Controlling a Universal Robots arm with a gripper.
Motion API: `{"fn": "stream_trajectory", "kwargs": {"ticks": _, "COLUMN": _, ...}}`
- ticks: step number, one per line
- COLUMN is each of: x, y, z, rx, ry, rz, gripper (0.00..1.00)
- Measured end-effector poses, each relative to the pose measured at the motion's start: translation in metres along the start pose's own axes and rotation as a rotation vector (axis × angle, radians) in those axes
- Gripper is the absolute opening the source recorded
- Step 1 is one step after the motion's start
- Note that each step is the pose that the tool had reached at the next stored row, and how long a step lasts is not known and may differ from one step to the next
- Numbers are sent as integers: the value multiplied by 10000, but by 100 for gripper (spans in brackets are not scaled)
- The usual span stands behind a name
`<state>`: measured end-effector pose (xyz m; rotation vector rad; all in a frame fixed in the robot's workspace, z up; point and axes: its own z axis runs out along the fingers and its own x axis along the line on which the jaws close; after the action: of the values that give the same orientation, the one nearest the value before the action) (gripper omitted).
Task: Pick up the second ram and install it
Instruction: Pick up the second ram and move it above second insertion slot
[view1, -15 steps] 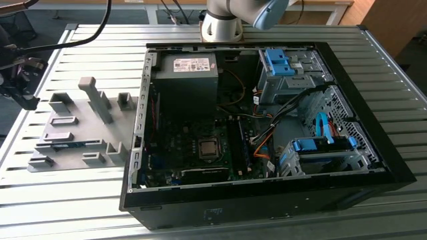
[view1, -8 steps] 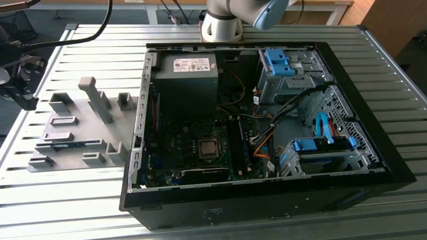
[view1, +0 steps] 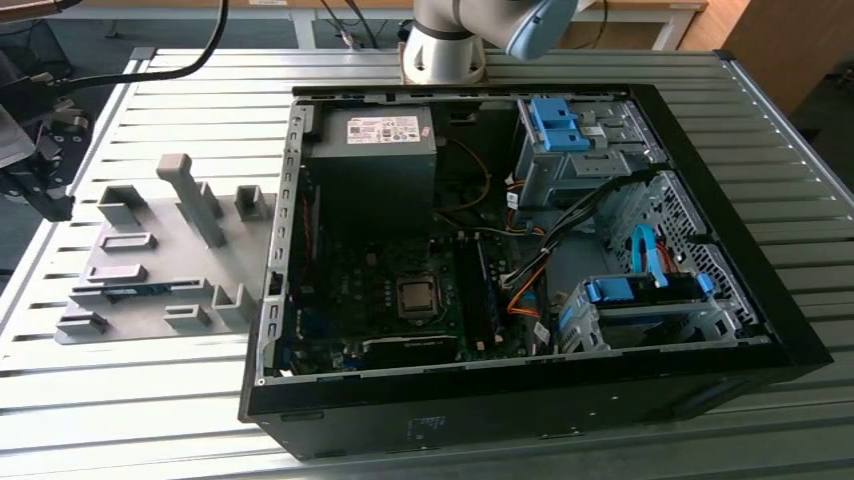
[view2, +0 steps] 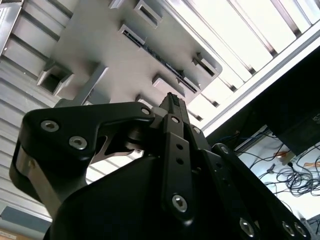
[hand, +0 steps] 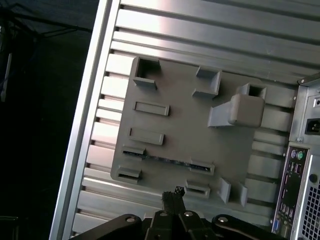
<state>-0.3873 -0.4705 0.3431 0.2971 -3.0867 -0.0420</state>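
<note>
The gripper (hand: 172, 194) hangs over the gray tray (hand: 190, 130), which sits on the ribbed metal tabletop (view1: 534, 70). The fingers (view2: 172, 117) look pressed together, and there is nothing between them.

The memory stick (hand: 167, 161) has not been picked up yet. It lies in the tray, a little way out past the fingertips and lower than them. It is thin and blue-green, and it stands on its long edge. Each end sits in a small holder (hand: 132, 150). You can see it in the second wrist view too (view2: 160, 60), as a dark line just beyond the fingertips. In the exterior view, the stick (view1: 134, 291) is near the gripper (view1: 54, 205). The open computer (view1: 441, 425) is much farther off, on the far side of the tray from the fingers.

I think the work now is getting to the stick and taking hold of it. To do that well:
- The fingers would need to spread first, because pressed together they cannot go around it.
- They should line up over the middle of the stick, away from the two holders.
- One finger should go on each flat side.
- The grip should be gentle and even, so the thin stick does not tip or bend.
</note>
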Motion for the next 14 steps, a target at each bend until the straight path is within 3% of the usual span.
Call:
{"fn": "stream_trajectory", "kwargs": {"ticks": 9, "x": 0, "y": 0, "z": 1, "rx": 22, "ry": 17, "rz": -587, "gripper": 11}}
{"fn": "stream_trajectory", "kwargs": {"ticks": 14, "x": 0, "y": 0, "z": 0, "rx": 26, "ry": 20, "rz": -673, "gripper": 11}}
